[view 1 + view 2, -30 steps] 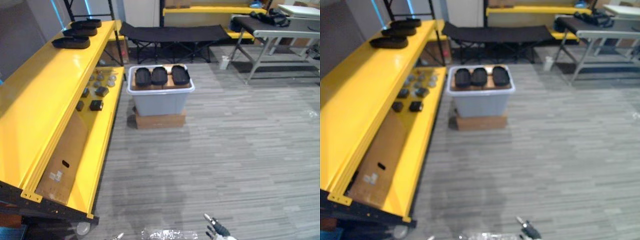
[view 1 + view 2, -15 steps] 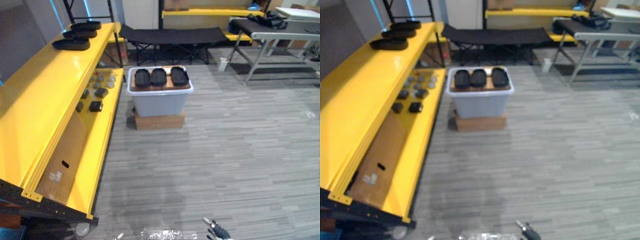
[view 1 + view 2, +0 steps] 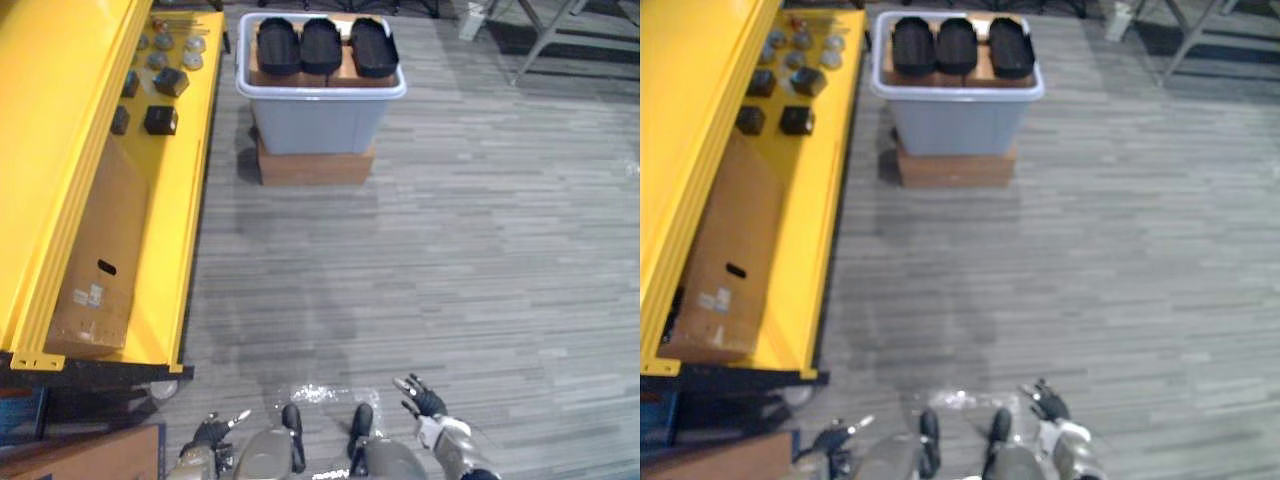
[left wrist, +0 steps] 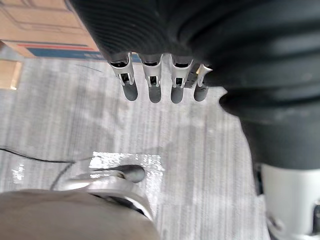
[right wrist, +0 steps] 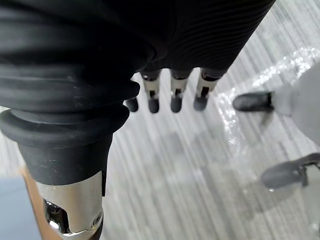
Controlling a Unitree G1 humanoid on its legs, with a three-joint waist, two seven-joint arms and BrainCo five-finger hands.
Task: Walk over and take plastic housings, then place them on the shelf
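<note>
Plastic housings [image 3: 320, 45], black, side by side in grey tub [image 3: 320, 122] at top centre, long axes running up-frame. Well apart from left hand [image 3: 210, 432] and right hand [image 3: 422, 402] at bottom edge, both empty, fingers loosely straight; seemingly neither nearer.

The left robot hand [image 3: 208, 433] hangs low at the robot's left side and the right robot hand [image 3: 424, 404] low at its right, well apart from each other, both over the floor [image 3: 420, 250]. In its wrist view the left hand's fingers [image 4: 154, 89] run straight in an even row past the dark ribbed wrist cover [image 4: 225, 45]. The right hand's fingers [image 5: 176, 96] lie the same way, straight and relaxed, beyond its own cover [image 5: 75, 75].
</note>
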